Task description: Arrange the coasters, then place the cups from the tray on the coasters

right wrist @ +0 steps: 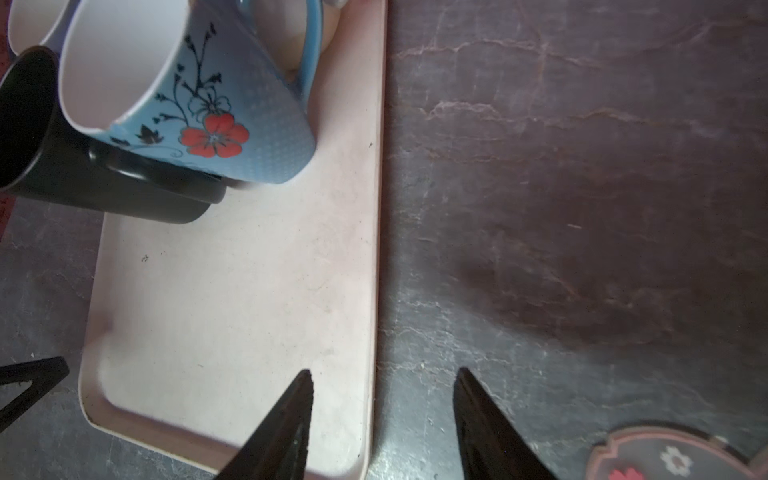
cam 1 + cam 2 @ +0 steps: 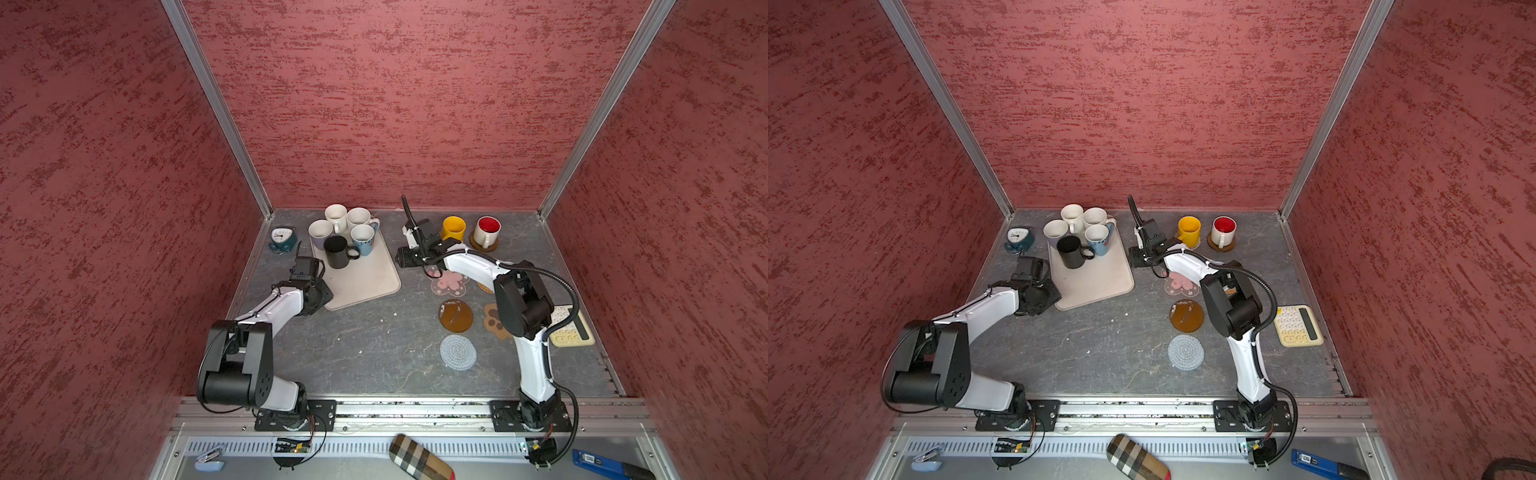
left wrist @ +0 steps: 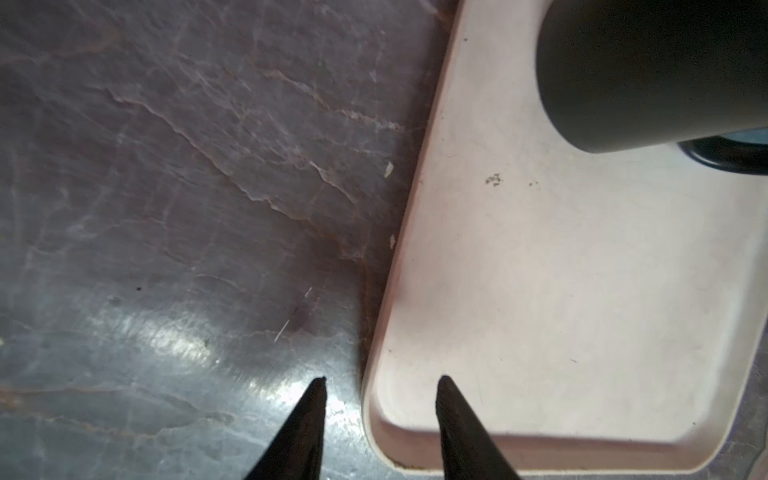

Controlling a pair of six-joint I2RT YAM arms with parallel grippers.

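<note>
Left wrist: left gripper (image 3: pixel 382 377) half-open astride tray (image 3: pixel 582 291) rim

1. No lettering, brand name or number can be read in any view.
2. Alarm clock (image 2: pixel 281 237), far left corner of the desk: the pale dial shows hands and dark marks, too small to read as numerals.
3. Calculator (image 2: pixel 1298 326), by the right edge of the desk: rows of keys, legends too small to read.
4. Blue tool (image 2: pixel 611 465), on the metal ledge (image 2: pixel 478 457) past the desk's near edge: white label (image 2: pixel 589 459), print blurred.
5. Blue mug (image 1: pixel 232 124): red flower and black stems, a picture with no words.
</note>
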